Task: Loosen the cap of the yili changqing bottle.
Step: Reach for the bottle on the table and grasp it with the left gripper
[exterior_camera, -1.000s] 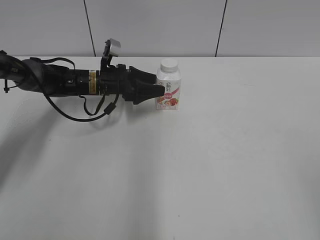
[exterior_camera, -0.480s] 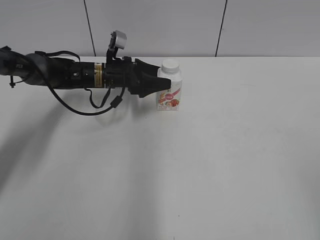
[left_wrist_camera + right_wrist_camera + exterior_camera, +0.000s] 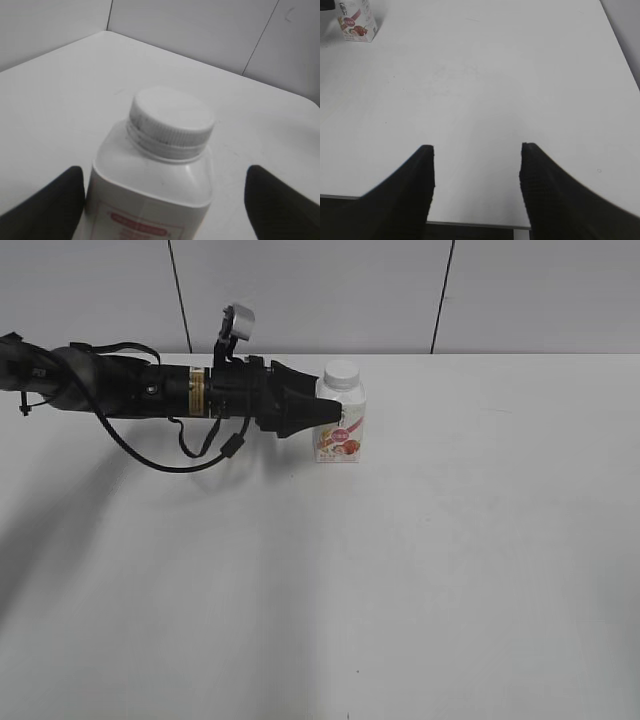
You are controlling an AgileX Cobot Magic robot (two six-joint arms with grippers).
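The yili changqing bottle (image 3: pixel 347 438) stands upright at the back of the white table, white with a pink-red label. Its white ribbed cap (image 3: pixel 340 371) is on the neck. My left gripper (image 3: pixel 337 412) reaches in from the left, level with the bottle's shoulder. In the left wrist view the bottle (image 3: pixel 150 175) and cap (image 3: pixel 172 117) sit between the open left jaws (image 3: pixel 162 200); the left finger is close to the bottle's side and the right finger stands well apart. My right gripper (image 3: pixel 477 147) is open and empty over the table's near edge, far from the bottle (image 3: pixel 356 22).
The white table (image 3: pixel 400 570) stretches wide in front of and to the right of the bottle. A grey panelled wall (image 3: pixel 320 290) stands just behind it. The table's near edge (image 3: pixel 475 223) shows under the right jaws.
My left arm has barely moved, and its jaws are still near the bottle's upper body. The bottle stays in about the same place.
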